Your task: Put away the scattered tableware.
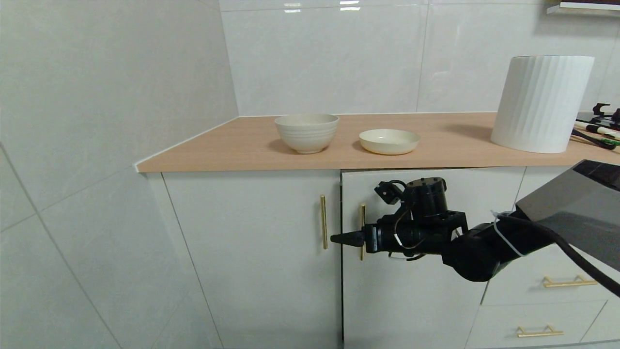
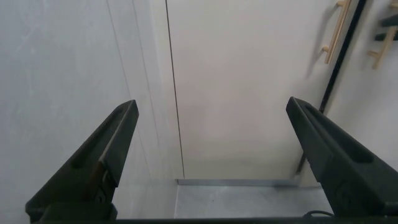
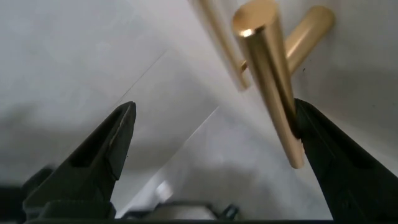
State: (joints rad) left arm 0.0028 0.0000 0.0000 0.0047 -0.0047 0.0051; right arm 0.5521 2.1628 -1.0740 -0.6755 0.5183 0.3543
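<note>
**Off-centre bite on a slim handle is the main risk**

The cabinet [image 1: 252, 252] under the tabletop [image 1: 450, 140] is all but shut, the left door flush and the right one slightly ajar, so the tableware has nowhere to go until a door swings out. The ribbed white container [image 1: 542, 104] stands well apart at the right of the tabletop and looks unlikely to matter.

The right arm [image 1: 484, 247] lies across the right door [image 1: 387, 300] at handle height. If that door is the one pulled, it would swing toward the arm itself. A pull that ignores the hinge arc could tear the grip loose or jam the door against the arm.

The deep bowl [image 1: 306, 132] and the shallow dish [image 1: 389, 141] sit side by side, not touching, on the tabletop above the door seam. The dish is nearer the front edge. A hard jerk on the door might rattle them, though probably no more than that.

The right-door handle [image 1: 362, 215] and the left-door handle [image 1: 323, 221] stand just beside each other across the seam. The right jaws are spread and grasp nothing. In the right wrist view the nearer gold bar [image 3: 267, 74] stands inside the gap but hard against one finger, not centred. Closing from there could shove the round bar sideways and slip off it — and the tips, pointing past it toward the left-door handle, could snag that one instead.

The left jaws are also released and empty, facing the lower left door and the wall.
</note>
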